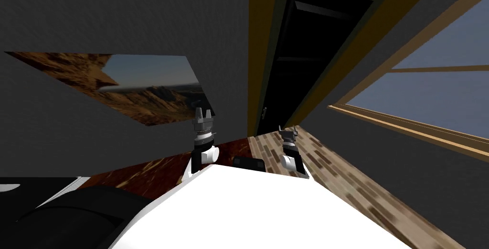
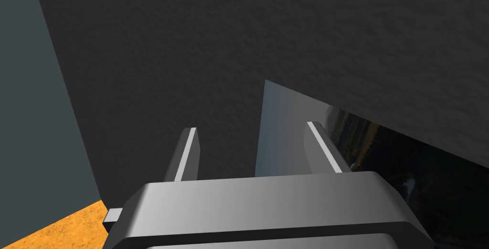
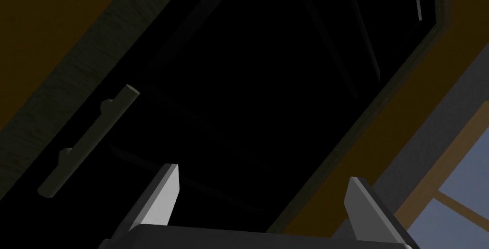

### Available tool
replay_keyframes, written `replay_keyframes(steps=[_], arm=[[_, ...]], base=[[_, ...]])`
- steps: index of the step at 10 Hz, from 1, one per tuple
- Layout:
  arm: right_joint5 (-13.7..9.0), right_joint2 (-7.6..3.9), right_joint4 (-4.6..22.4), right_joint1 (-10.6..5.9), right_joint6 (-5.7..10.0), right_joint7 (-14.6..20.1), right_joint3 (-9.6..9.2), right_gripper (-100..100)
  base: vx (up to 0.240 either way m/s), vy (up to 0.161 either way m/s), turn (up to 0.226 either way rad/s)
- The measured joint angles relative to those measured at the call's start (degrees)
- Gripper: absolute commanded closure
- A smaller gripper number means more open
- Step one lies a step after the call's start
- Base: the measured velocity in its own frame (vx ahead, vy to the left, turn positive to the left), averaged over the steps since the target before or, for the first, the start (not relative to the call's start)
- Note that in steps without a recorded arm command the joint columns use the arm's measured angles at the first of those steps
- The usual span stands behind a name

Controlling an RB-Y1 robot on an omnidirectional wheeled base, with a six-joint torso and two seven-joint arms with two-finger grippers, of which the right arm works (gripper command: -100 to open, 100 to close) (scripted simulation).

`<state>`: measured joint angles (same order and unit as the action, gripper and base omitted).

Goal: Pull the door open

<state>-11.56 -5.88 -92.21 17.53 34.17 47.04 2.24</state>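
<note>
A very dark door stands ahead in a dark frame set in an ochre wall. Its bar handle is a dull grey rod on two posts near the door's left edge; in the head view the handle is a small sliver. My right gripper is open and faces the door panel, with the handle off beyond its left finger and apart from it. In the head view the right gripper hovers low in front of the door. My left gripper is open and empty, raised by the grey wall.
A landscape picture hangs on the dark grey wall to the left of the door. A wood-framed window runs along the wall to the right. Wood plank floor leads to the door.
</note>
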Motion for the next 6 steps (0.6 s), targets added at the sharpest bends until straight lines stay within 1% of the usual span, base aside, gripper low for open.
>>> replay_keyframes(steps=[2,3,4,6], arm=[[-0.43,-0.18,2.62,-0.87,0.55,2.27,0.23,-100],[-0.61,-0.20,4.24,-1.43,0.96,3.40,0.31,-100],[-0.71,0.01,5.37,-1.63,1.32,4.38,0.25,-100],[-1.20,-0.28,7.11,-2.00,1.43,6.70,0.49,-100]], base=[[0.030,-0.091,0.177],[0.029,-0.081,0.242],[0.036,-0.092,0.204],[0.031,-0.095,0.200]])
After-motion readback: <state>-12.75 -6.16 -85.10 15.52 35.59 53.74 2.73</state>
